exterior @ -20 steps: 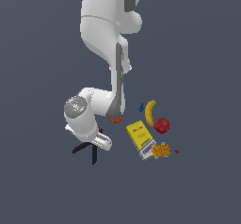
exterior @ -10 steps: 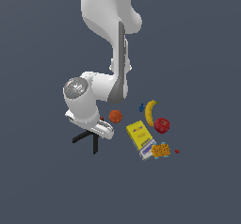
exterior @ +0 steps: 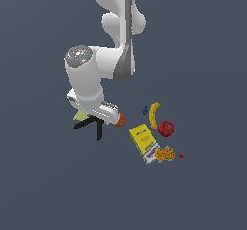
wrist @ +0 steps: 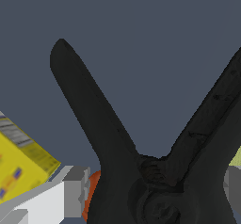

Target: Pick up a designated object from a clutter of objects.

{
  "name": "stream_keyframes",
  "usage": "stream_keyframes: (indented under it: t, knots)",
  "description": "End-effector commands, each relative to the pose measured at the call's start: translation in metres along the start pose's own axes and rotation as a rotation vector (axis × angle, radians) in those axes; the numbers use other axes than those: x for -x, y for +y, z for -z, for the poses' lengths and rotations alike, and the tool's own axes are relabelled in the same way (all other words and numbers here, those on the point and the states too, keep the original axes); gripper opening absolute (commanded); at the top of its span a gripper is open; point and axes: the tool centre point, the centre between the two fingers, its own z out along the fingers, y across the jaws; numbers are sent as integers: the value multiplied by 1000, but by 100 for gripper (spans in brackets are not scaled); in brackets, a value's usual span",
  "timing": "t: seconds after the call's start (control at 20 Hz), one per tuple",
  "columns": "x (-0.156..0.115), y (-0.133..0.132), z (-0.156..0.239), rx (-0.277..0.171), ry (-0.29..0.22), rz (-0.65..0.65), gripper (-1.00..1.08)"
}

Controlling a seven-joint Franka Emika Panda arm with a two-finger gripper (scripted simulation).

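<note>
The clamp (exterior: 91, 124) is in the hand (exterior: 96, 117), gripped at or near its pivot: in the wrist view the two black handles (wrist: 94, 119) splay out in a V from between the grey fingers (wrist: 75, 190), which sit tight against the clamp body on either side. So the grasp looks done. The lift has begun; in the exterior view the clamp hangs directly under the hand with its handles pointing away from the yellow box (exterior: 143, 138), and it has come up off the dark bench (exterior: 48, 185) with the hand. It is already being raised, so what remains is to carry on with that lift. Taking the yellow box as landmark: the clamp lies to its exterior-view left and slightly above it in the picture, near but apart; the orange (exterior: 119, 120) sits between them, just beside the hand and partly hidden by it, and its edge shows in the wrist view beside one finger. A corner of the yellow-green sponge (exterior: 80, 115) peeps out beyond the clamp, on the side far from the box. The banana (exterior: 154, 115) and apple (exterior: 166, 128) lie on the box's other side, and the patterned box (exterior: 164, 154) touches or nearly touches its lower end. All of these appear undisturbed by the grasp.
</note>
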Motion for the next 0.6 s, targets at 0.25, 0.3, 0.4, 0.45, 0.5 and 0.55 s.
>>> stream_keyframes:
  t: [0.25,0.3,0.4,0.45,0.5,0.55]
  knots:
    - [34,5,58,0,2,-1,-100]
    - [39,6,66,0,2,-1,-100]
    - [48,7,82,1,2,-1,-100]
    - [53,8,90,1,2,-1,-100]
    - [58,9,98,1,2,-1,-100]
    - [62,9,106,2,2,-1,-100]
